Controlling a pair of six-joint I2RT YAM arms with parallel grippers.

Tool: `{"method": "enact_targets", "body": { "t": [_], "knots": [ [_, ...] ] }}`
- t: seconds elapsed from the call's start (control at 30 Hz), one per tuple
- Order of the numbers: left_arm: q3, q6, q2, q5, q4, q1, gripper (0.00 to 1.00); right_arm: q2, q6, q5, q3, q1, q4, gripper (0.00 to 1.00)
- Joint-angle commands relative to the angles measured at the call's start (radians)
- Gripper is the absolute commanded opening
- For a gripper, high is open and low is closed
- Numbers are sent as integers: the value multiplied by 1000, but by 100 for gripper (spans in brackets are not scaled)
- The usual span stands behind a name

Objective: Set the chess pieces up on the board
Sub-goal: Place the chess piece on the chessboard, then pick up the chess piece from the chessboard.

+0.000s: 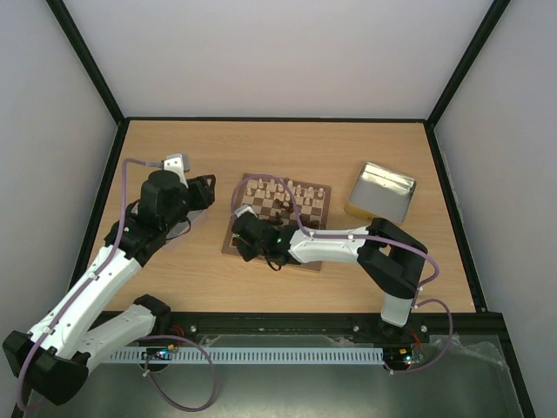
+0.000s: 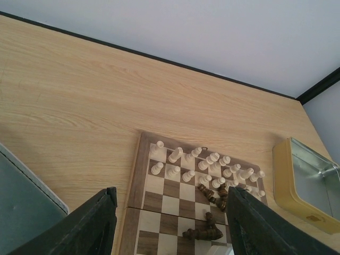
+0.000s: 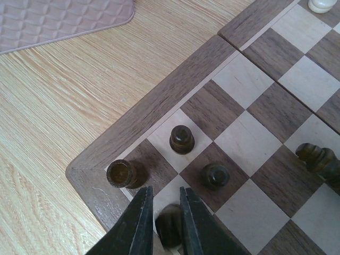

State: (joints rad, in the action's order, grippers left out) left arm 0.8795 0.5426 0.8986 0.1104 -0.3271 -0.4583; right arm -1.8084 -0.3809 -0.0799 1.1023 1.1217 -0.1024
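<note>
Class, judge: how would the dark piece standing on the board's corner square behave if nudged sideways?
Squat over a wide base, the corner dark piece would probably slide rather than tip. Being round, it may roll if tipped over. Small turned wood: likely light and stiff.

Your left arm (image 1: 96, 287): runs from lower left up to left-centre of top view. Left end effector (image 1: 205, 192) points right, fingers (image 2: 90, 223) wide apart, nothing between.
Your right arm (image 1: 348, 248): elbow at right, forearm reaching left across centre. Right end effector (image 3: 166, 192) angled down, fingertips narrow slit apart.
</note>
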Motion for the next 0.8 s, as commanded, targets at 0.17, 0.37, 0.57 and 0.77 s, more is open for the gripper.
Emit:
{"method": "enact_targets", "body": {
  "t": [0.17,0.37,0.57,0.77],
  "knots": [
    [-8,-13,4,-11,23,10,59,25,-7,-31,20,6,-7,20],
    [-7,-11,3,-20,25,12,59,66,-32,-26,33,7,-9,25],
    [-6,-9,-7,-24,23,12,59,123,-86,-72,50,4,-22,28],
    [-19,-11,-20,-49,27,12,60,224,-197,-189,16,-54,-82,35]
  ]
}}
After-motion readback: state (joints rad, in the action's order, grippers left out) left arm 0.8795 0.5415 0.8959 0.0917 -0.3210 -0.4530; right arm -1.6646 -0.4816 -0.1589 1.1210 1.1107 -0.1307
